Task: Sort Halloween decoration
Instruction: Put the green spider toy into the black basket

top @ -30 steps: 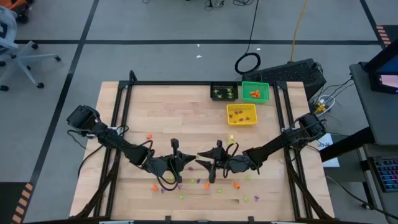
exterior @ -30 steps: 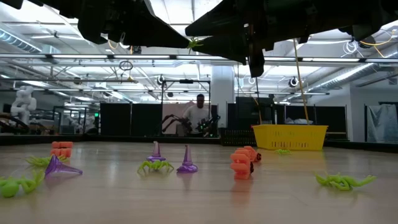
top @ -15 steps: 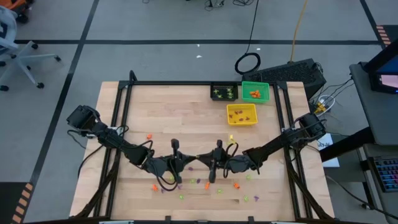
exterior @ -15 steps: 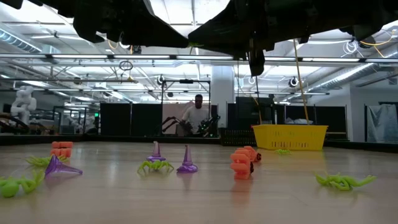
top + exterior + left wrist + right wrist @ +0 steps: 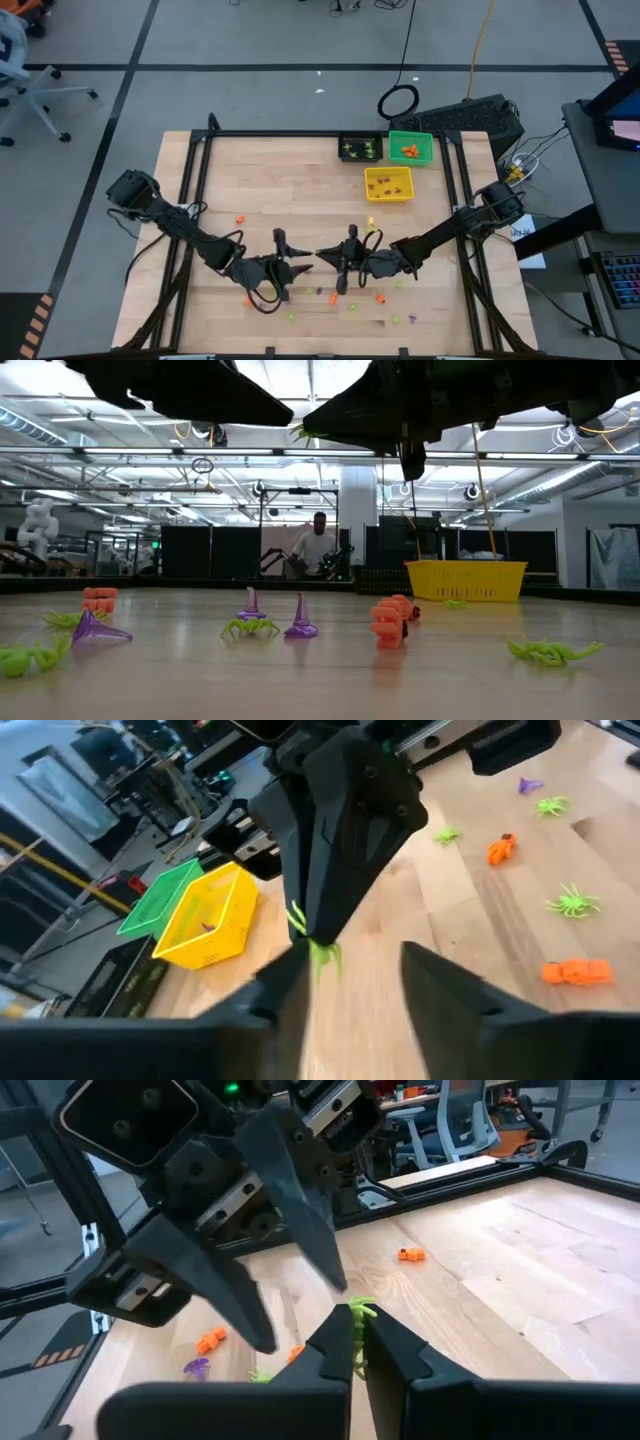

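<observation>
Right wrist view shows a light-green spider [image 5: 360,1312] pinched at the very tips of the right gripper [image 5: 358,1342], its legs sticking out beyond the closed fingers; it hangs above the table [image 5: 270,180], well clear of the wood. Just ahead of those fingertips stands the left gripper [image 5: 290,1315], its two fingers spread apart and holding nothing; from the left wrist view the spider sits at the point of the right fingers, a little beyond the gap of the left ones. Looks to me like a hand-over between the arms; the spider now belongs to the right one. Below the fingers, loose trinkets [image 5: 300,622] lie scattered, orange, purple and green. Far beyond sit the black bin [image 5: 360,148], green bin [image 5: 411,147] and yellow bin [image 5: 389,184]; green bits already lie in the black one. To do this well, I'd keep the pinch firm, since the hold is only at the tips; carry it level; release only once above the right bin.
</observation>
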Controlling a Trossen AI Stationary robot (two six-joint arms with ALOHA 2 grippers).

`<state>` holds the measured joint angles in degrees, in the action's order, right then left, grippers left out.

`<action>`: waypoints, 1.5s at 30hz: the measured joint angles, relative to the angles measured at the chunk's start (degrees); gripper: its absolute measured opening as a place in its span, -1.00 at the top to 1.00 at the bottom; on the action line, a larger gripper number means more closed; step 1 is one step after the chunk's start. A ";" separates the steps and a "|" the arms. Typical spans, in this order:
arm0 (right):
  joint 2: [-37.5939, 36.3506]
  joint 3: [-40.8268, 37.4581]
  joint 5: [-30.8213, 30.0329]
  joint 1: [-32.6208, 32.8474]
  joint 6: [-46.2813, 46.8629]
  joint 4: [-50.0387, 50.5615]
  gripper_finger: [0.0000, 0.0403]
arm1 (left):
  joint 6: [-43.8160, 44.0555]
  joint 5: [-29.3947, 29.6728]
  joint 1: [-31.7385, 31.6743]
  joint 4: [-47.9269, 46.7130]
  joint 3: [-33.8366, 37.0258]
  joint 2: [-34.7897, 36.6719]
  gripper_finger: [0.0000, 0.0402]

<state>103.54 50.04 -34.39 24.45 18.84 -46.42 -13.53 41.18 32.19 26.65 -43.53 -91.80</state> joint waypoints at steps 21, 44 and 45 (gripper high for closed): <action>-16.78 0.00 0.28 2.46 -3.09 22.55 1.00 | 4.25 14.43 8.76 2.44 -0.09 3.66 -0.36; -20.21 -16.14 -7.78 8.03 -16.73 -7.84 1.00 | 4.30 12.84 8.65 2.95 -0.04 3.66 -0.36; -20.28 -16.40 -7.78 7.61 -17.78 -8.43 1.00 | 4.31 12.83 8.65 2.95 -0.04 3.66 -0.36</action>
<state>83.26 33.64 -42.17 32.06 1.05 -54.85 -9.22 54.02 40.84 29.61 -43.57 -88.14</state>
